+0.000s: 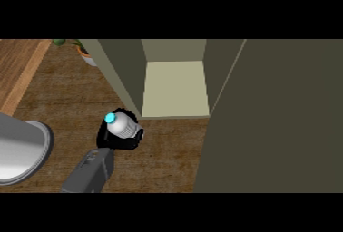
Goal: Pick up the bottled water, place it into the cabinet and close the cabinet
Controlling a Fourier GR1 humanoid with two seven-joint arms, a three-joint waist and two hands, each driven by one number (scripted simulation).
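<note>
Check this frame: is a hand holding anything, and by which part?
Yes. The left hand is curled round the body of the bottled water; its blue cap stands clear above the fingers, just in front of the open cabinet.

the cabinet (175,88) shelf at upper centre lies open between its left wall (124,72) and the open door (275,118) filling the frame's right.

The surface (60,99) under my arm is dark wood, matt with a rough grain; a lighter, smoother plank (20,68) edges it. The cabinet (281,127) looks matt olive, its shelf (175,88) pale and smooth. The bottled water (122,127) is glossy whitish plastic, cap (110,118) shiny cyan. The pot (20,149) beside me is brushed, gleaming metal.
</note>
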